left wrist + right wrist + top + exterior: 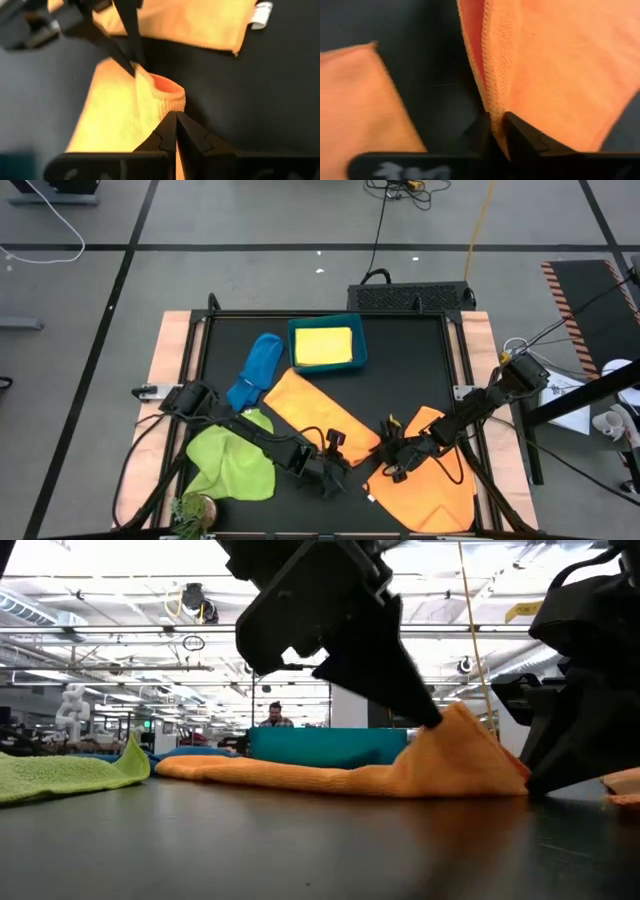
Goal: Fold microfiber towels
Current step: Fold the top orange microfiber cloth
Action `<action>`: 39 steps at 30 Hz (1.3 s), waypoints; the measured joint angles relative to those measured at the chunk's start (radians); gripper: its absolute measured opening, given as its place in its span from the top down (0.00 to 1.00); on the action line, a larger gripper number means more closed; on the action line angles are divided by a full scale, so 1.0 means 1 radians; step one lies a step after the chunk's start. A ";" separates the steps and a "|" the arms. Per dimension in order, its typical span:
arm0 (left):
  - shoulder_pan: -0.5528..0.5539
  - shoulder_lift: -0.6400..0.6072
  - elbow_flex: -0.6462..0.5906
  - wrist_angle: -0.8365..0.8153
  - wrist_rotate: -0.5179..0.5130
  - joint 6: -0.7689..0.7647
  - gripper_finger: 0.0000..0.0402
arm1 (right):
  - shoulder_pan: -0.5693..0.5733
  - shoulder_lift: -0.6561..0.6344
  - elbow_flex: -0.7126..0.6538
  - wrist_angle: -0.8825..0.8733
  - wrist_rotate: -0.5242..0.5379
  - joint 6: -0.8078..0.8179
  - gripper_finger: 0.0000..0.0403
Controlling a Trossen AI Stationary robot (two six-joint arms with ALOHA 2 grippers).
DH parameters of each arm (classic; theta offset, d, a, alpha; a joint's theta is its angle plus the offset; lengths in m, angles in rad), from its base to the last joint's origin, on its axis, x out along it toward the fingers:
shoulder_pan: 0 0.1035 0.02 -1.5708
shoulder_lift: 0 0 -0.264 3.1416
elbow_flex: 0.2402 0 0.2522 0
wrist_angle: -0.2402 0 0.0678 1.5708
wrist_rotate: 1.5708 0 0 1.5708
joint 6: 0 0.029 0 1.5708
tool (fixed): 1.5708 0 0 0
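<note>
I have both grippers pinching one soft orange microfiber towel (322, 418), lying just beside the rigid teal bin (328, 345): the left gripper (338, 448) and right gripper (388, 442) clamp its near edge, so I can lift and fold it over.

2 dark, near-black robot arms are built from chunky segments, each trailing black cables along its length and off the table's edge. The left arm (250, 435) carries a pale metal bracket at its base; the right arm (480, 405) shows a tan-coloured joint near its shoulder and small yellow tabs close to its wrist. The left gripper (176, 131) ends in 2 slim, matte black fingers tapering to points, with notched inner edges. The right gripper (496, 131) has the same black wedge-shaped fingers, mounted on a flat black bar bearing faint white markings.
</note>
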State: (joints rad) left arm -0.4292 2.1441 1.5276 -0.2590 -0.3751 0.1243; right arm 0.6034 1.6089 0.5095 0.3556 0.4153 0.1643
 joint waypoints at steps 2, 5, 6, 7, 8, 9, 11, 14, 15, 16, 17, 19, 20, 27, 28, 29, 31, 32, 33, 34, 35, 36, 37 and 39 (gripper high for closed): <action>0.005 0.000 0.000 -0.024 0.015 -0.035 0.91 | -0.002 0.000 0.000 0.003 0.001 0.006 0.97; 0.005 0.000 0.000 -0.049 0.016 -0.069 0.82 | -0.002 0.000 0.000 0.009 0.001 0.025 0.98; 0.003 0.000 0.000 -0.048 0.017 -0.080 0.79 | -0.004 0.000 0.000 0.012 0.001 0.039 0.97; 0.001 0.000 0.000 -0.045 0.017 -0.092 0.75 | -0.007 0.000 0.000 0.016 0.000 0.053 0.97; 0.000 0.000 0.000 -0.039 0.017 -0.104 0.72 | -0.008 0.000 0.000 0.020 0.000 0.067 0.97; -0.003 0.000 0.000 -0.031 0.017 -0.113 0.68 | -0.008 0.000 0.000 0.021 0.001 0.079 0.97; -0.006 0.000 0.000 -0.018 0.017 -0.132 0.62 | -0.009 0.000 0.000 0.021 0.001 0.087 0.99; -0.011 0.000 0.000 0.018 0.016 -0.153 0.54 | -0.008 -0.001 0.000 0.024 0.000 0.098 0.99; -0.013 0.000 0.000 0.037 0.016 -0.154 0.52 | -0.008 -0.001 0.000 0.026 0.000 0.102 0.99; -0.015 0.000 0.000 0.057 0.016 -0.153 0.50 | -0.009 -0.001 0.000 0.027 0.000 0.106 0.99; -0.018 0.004 0.001 0.080 0.015 -0.152 0.48 | -0.009 -0.001 0.000 0.027 0.000 0.110 0.99; -0.025 0.017 0.002 0.122 0.014 -0.147 0.46 | -0.008 -0.001 0.000 0.028 0.000 0.112 0.99; -0.027 0.025 0.002 0.125 0.014 -0.142 0.45 | -0.008 -0.001 0.000 0.029 0.000 0.112 1.00; -0.026 0.082 0.001 0.153 -0.096 -0.175 0.43 | -0.009 -0.002 0.000 0.041 0.000 0.112 1.00; -0.025 0.082 0.001 0.150 -0.123 -0.180 0.43 | -0.009 -0.002 0.000 0.043 -0.001 0.112 1.00; -0.025 0.082 0.001 0.149 -0.144 -0.179 0.43 | -0.009 -0.002 0.000 0.043 -0.001 0.112 1.00; -0.026 0.082 0.001 0.153 -0.162 -0.176 0.43 | -0.009 -0.002 0.000 0.044 -0.001 0.112 1.00; -0.026 0.082 0.001 0.152 -0.165 -0.174 0.43 | -0.009 -0.002 0.000 0.044 -0.001 0.112 1.00; -0.026 0.082 0.001 0.152 -0.165 -0.172 0.43 | -0.009 -0.002 0.000 0.044 -0.001 0.112 1.00; -0.026 0.082 0.001 0.152 -0.165 -0.170 0.43 | -0.009 -0.002 0.000 0.044 -0.001 0.112 1.00; -0.026 0.082 0.001 0.152 -0.166 -0.160 0.44 | -0.009 -0.002 0.000 0.044 -0.001 0.112 1.00; -0.026 0.082 0.001 0.152 -0.167 -0.150 0.46 | -0.009 -0.002 0.000 0.044 -0.001 0.112 1.00; -0.029 0.082 0.001 0.152 -0.173 -0.145 0.48 | -0.009 -0.002 0.000 0.044 -0.001 0.112 1.00; -0.035 0.082 0.001 0.153 -0.199 -0.145 0.54 | -0.009 -0.002 0.000 0.044 -0.001 0.112 1.00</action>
State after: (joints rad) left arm -0.4639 2.2261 1.5284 -0.1057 -0.5740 -0.0208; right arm 0.5945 1.6070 0.5098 0.3996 0.4145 0.2764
